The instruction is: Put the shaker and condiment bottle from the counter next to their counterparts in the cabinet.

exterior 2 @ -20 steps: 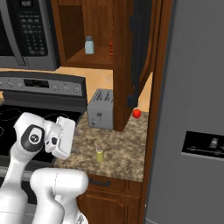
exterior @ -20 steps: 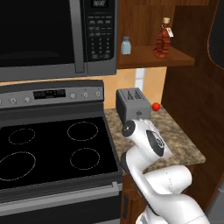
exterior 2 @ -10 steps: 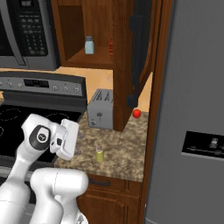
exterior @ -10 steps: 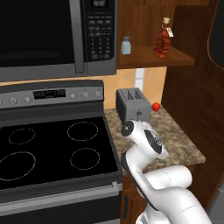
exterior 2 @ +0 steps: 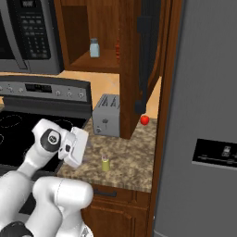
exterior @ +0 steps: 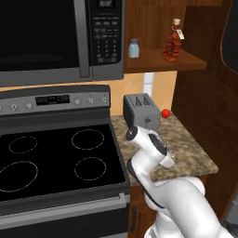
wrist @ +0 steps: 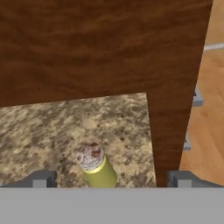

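Fingers [wrist: 40, 180] spread wide, grasping nothing; we hang the gripper [wrist: 109, 179] left of the shaker [wrist: 95, 166], near the counter [wrist: 52, 127] edge, yet to straddle it.

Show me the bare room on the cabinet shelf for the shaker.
The shelf is bare between the pale blue shaker and the condiment bottle. Its right end is crowded by the bottle. On the counter, the yellow-green shaker stands apart from the toaster.

Glossy white arm [exterior: 179, 200] w/ dark joint rings, small dark grey fingertips [wrist: 41, 179].
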